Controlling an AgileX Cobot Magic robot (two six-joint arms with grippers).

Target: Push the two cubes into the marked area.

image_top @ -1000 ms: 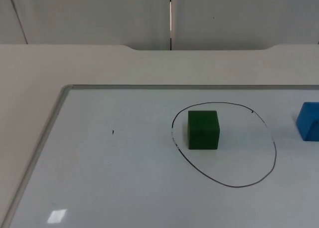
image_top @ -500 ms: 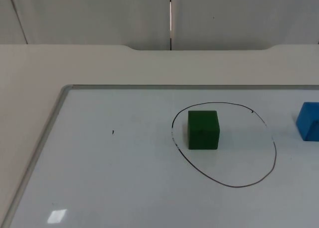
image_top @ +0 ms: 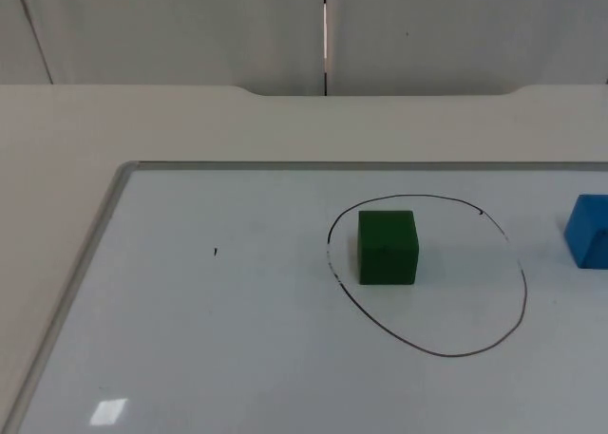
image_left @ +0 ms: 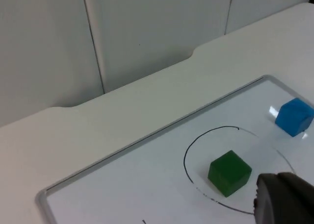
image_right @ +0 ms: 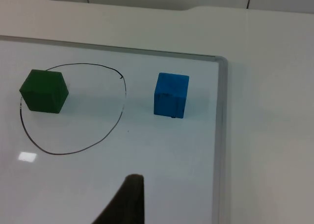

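A green cube (image_top: 388,248) sits inside the hand-drawn black oval (image_top: 446,355) on the whiteboard (image_top: 95,244), close to the oval's left side. A blue cube (image_top: 589,231) rests to the right of the oval, outside the line, with a gap to it. In the left wrist view the green cube (image_left: 229,173) lies just beyond my left gripper (image_left: 284,199), and the blue cube (image_left: 293,116) lies farther off. In the right wrist view my right gripper (image_right: 128,199) hangs above the board, apart from the blue cube (image_right: 171,95) and the green cube (image_right: 43,90).
The whiteboard's metal rim (image_right: 221,136) runs close beside the blue cube, with beige table top (image_top: 285,125) beyond it. A grey partition wall (image_top: 190,26) closes the back. A small black mark (image_top: 215,253) lies on the board's left half.
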